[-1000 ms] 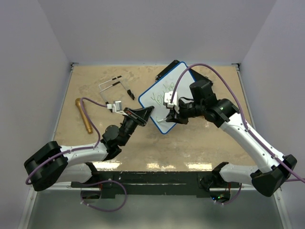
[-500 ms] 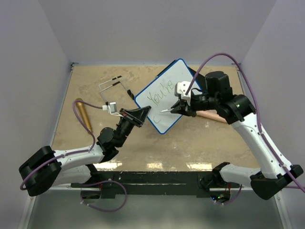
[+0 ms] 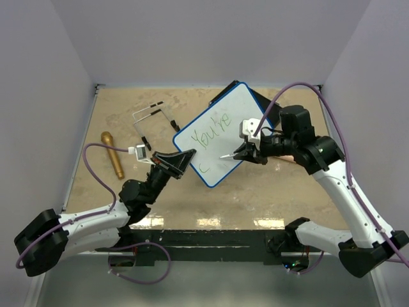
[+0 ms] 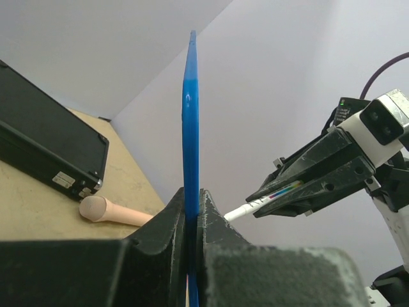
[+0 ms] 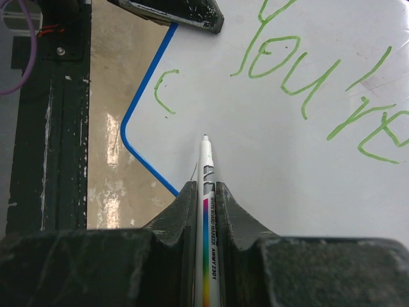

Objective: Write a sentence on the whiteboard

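Note:
The whiteboard (image 3: 223, 137), white with a blue rim, is held tilted off the table. My left gripper (image 3: 183, 158) is shut on its near-left edge. In the left wrist view the board shows edge-on (image 4: 190, 121) between the fingers (image 4: 214, 217). The sentence in green reads "You're" (image 3: 214, 128), with a lone "c" (image 3: 202, 165) below it. It also shows in the right wrist view (image 5: 307, 70). My right gripper (image 3: 246, 153) is shut on a white marker (image 5: 206, 185). Its tip is over the board (image 5: 307, 166), right of the "c" (image 5: 163, 89).
A black case (image 3: 265, 102) lies behind the board and also shows in the left wrist view (image 4: 45, 147). A peach-coloured rod (image 4: 115, 211) lies beside it. A gold cylinder (image 3: 112, 155) and a wire frame (image 3: 153, 118) lie at the left.
My left arm has drawn back and carried the board leftwards. My right gripper with the marker has moved right, still over the board. A "c" now shows on the second line.

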